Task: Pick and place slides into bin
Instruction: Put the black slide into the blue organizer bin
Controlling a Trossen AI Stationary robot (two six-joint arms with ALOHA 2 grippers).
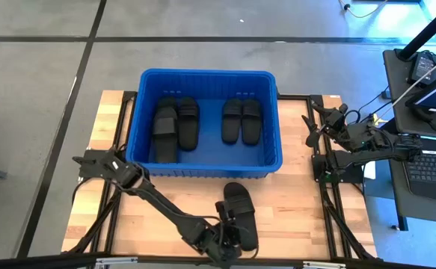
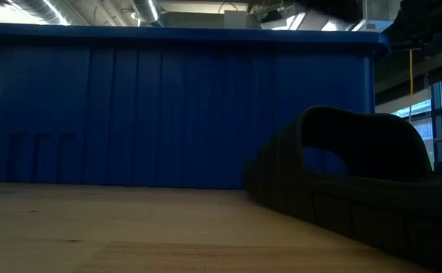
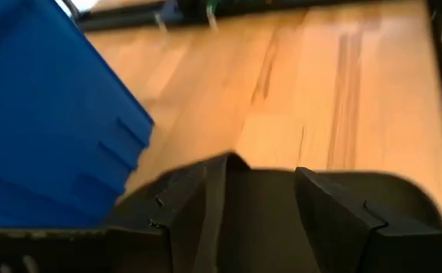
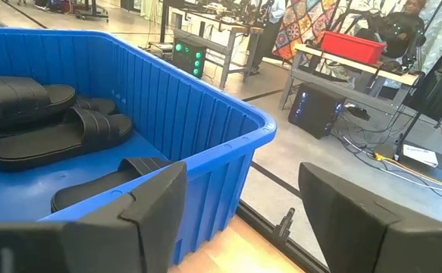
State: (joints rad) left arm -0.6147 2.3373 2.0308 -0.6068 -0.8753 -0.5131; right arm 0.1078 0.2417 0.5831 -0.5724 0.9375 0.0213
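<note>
The last slide lay on the surface (image 1: pixel 300 205) at lower centre of the high view, outside the bin (image 1: pixel 203 173), long axis pointing toward its near wall. The left gripper (image 1: pixel 221 239) sat directly at the slide's near end, fingers apart astride it, so it was by far the nearer. The right gripper (image 1: pixel 312 128) waited open at the bin's right edge.

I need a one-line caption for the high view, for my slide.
Left pincer at the last slide on the table; five slides lie in the blue bin; right arm waits.
</note>
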